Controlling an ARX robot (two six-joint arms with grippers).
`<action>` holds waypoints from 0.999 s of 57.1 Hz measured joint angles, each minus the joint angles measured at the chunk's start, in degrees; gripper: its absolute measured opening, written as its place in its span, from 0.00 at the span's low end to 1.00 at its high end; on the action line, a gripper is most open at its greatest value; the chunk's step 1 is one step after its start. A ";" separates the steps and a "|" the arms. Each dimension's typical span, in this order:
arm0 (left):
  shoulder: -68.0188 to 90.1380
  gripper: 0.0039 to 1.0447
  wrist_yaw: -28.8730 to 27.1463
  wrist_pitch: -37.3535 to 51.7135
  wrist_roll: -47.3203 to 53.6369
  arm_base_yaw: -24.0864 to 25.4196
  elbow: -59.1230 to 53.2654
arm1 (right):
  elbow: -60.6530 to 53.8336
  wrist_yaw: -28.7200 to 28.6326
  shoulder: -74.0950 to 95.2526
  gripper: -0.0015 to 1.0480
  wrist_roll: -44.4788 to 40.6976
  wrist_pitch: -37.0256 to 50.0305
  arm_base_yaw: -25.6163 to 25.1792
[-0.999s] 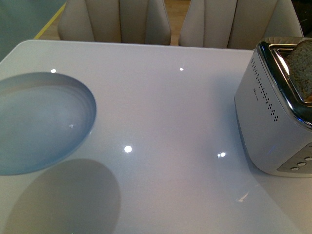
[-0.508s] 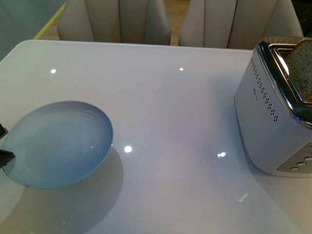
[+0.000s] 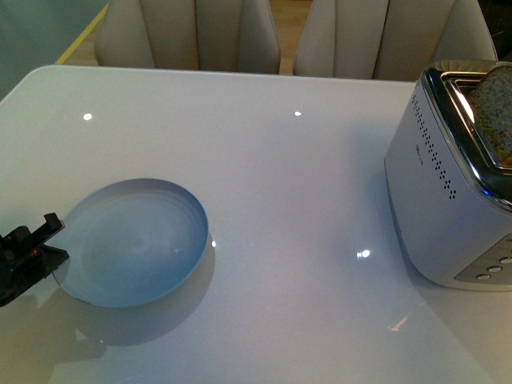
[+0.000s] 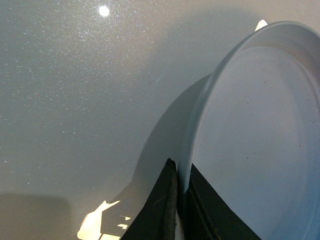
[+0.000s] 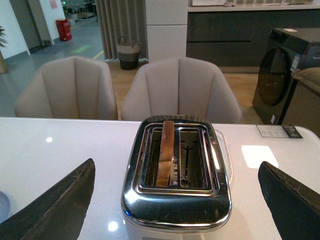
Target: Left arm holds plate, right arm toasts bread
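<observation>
From the front, the left hand (image 3: 58,240) sits at the near left edge of the worktop (image 3: 280,184), closed on the left rim of the plate (image 3: 132,244). A soft shadow spreads under and in front of the plate, so it looks to be held slightly clear of the surface rather than resting on it. At the far right stands the toaster (image 3: 444,192) with the bread (image 3: 496,120) upright in its slot, well apart from the plate. Holding the plate by one edge leaves its face free to take the slice.

The left wrist view shows the grip closely: the two fingers (image 4: 165,210) of the left hand (image 4: 181,172) pinch the thin rim of the plate (image 4: 255,145) between them, one on each side, with almost no gap.

In the right wrist view, the right hand (image 5: 175,165) is spread wide and holds nothing. It faces the toaster (image 5: 175,210) squarely, the bread (image 5: 165,145) standing in the left slot and poking above the top. That alignment seems meant for reaching down onto the slice.
</observation>
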 joint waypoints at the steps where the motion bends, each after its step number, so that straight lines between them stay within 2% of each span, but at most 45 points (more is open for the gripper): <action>1: 0.26 0.03 0.02 0.07 0.00 -0.04 0.20 | 0.00 -0.02 0.00 0.91 0.00 0.00 0.00; 57: 5.03 0.03 0.81 2.03 -0.02 -0.07 3.08 | 0.00 -0.02 0.00 0.91 0.00 0.00 0.00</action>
